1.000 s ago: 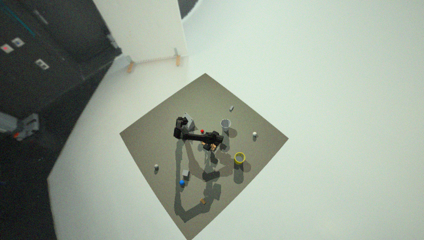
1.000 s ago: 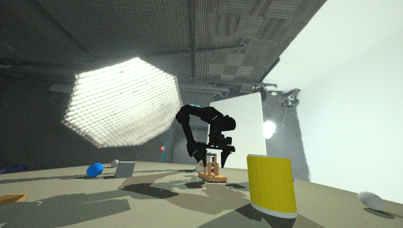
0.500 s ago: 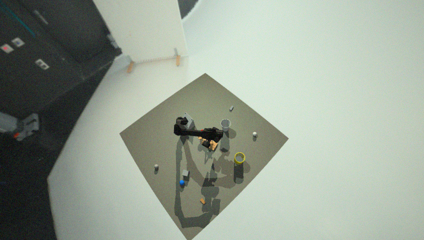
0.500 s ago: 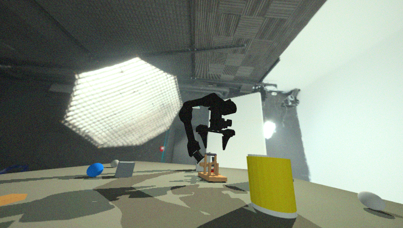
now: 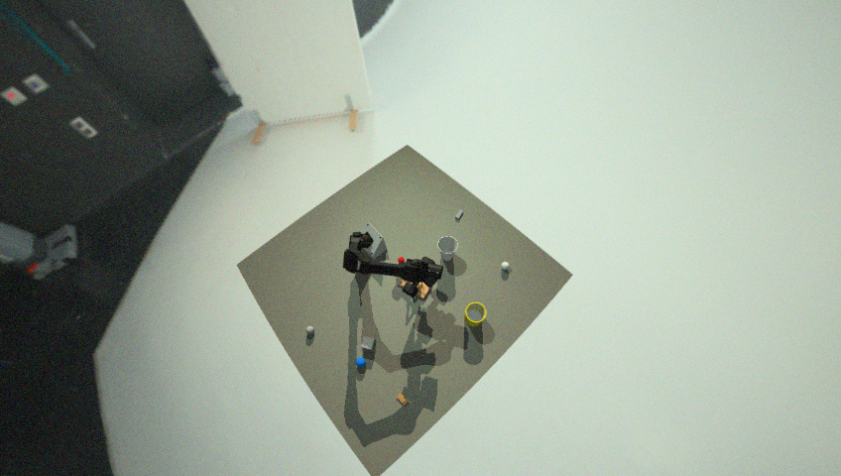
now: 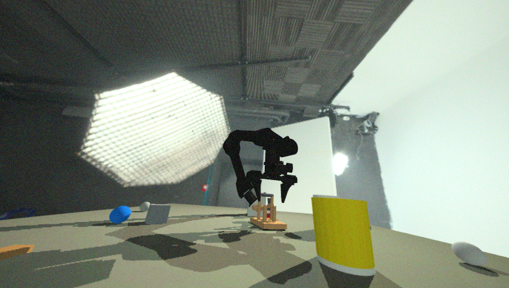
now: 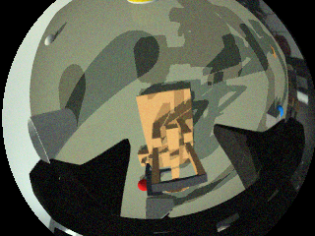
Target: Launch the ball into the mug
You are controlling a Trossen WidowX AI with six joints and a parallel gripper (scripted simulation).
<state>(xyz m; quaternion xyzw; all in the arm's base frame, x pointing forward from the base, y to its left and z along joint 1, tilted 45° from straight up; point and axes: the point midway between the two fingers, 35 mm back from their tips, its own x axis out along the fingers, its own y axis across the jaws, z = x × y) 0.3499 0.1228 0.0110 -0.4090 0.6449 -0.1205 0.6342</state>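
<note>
In the top view the arm hides much of the wooden catapult; the exterior view's left edge cuts off an orange block; the wrist view's top edge crops the yellow mug, its inside unseen there.

The black arm was bent at its elbow and reached across from left to right in the exterior view. The gripper was pointed downward, its two fingers spread wide, with nothing held between them.
</note>
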